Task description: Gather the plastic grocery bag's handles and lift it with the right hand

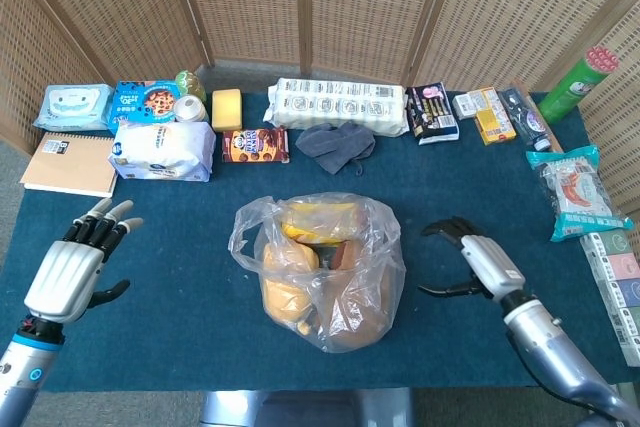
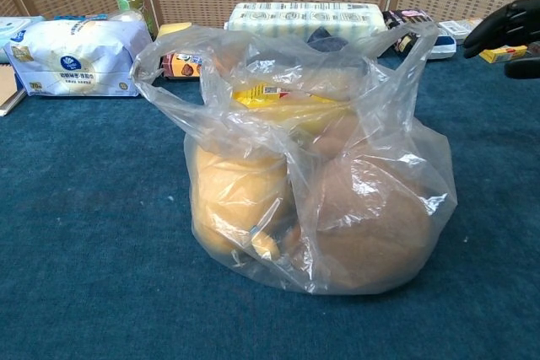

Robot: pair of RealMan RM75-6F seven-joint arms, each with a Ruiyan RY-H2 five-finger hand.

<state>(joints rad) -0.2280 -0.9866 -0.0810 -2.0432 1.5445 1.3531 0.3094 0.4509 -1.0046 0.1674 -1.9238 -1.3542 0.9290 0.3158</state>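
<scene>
A clear plastic grocery bag [image 1: 322,272] [image 2: 316,166] full of yellow and brown goods stands in the middle of the blue table. Its handles stick up loosely, one at the left [image 2: 156,65] and one at the right [image 2: 405,48]. My right hand [image 1: 470,265] [image 2: 506,27] hovers open just right of the bag, fingers spread toward it, not touching. My left hand [image 1: 75,267] is open at the table's left, well away from the bag; the chest view does not show it.
Along the back lie a white pack of wipes, cookie boxes [image 1: 255,145], a grey cloth [image 1: 336,142], a long white pack [image 1: 340,104] and small boxes [image 1: 485,112]. A notebook [image 1: 70,164] sits far left. Snack packs [image 1: 578,190] and a green tube [image 1: 578,82] sit at right.
</scene>
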